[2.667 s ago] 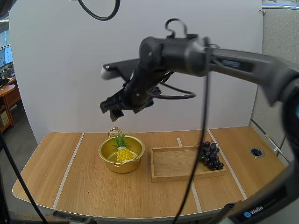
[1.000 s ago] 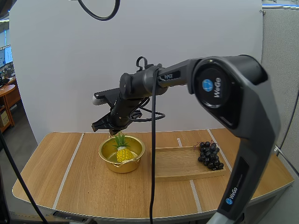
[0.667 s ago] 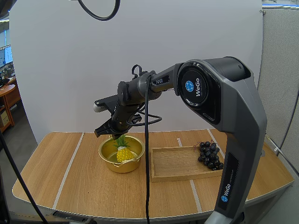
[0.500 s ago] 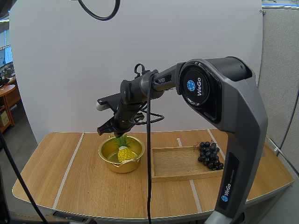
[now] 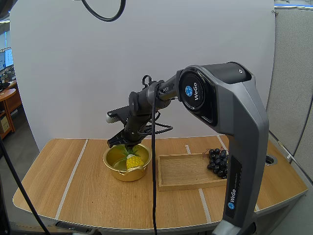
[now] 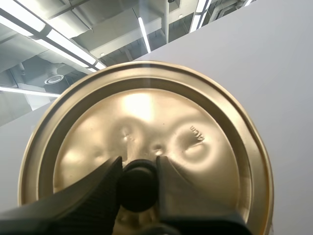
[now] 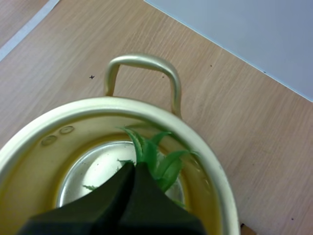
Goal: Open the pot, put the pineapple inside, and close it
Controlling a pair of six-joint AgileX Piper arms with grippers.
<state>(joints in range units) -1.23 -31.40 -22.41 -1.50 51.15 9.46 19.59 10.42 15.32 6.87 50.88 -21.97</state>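
The gold pot point(image 5: 126, 175) stands open at the table's left centre, with the pineapple point(image 5: 134, 162) inside it, leaning. My right gripper point(image 5: 120, 142) hangs just over the pot's far rim, shut. In the right wrist view its fingers form one dark wedge point(image 7: 134, 166) over the pot's inside, with the tip at the pineapple's green leaves point(image 7: 164, 164). The pot's handle point(image 7: 142, 61) lies beyond. My left gripper point(image 6: 138, 169) is shut on the black knob point(image 6: 138, 186) of the gold lid point(image 6: 195, 147), which faces the left wrist camera.
A wooden tray point(image 5: 188, 171) lies right of the pot, almost against it. A bunch of dark grapes point(image 5: 218, 163) rests at the tray's right end. The table's front and left parts are bare wood.
My right arm has come down from high above the table to the pot's far rim. The pineapple, upright before, now leans inside the pot.
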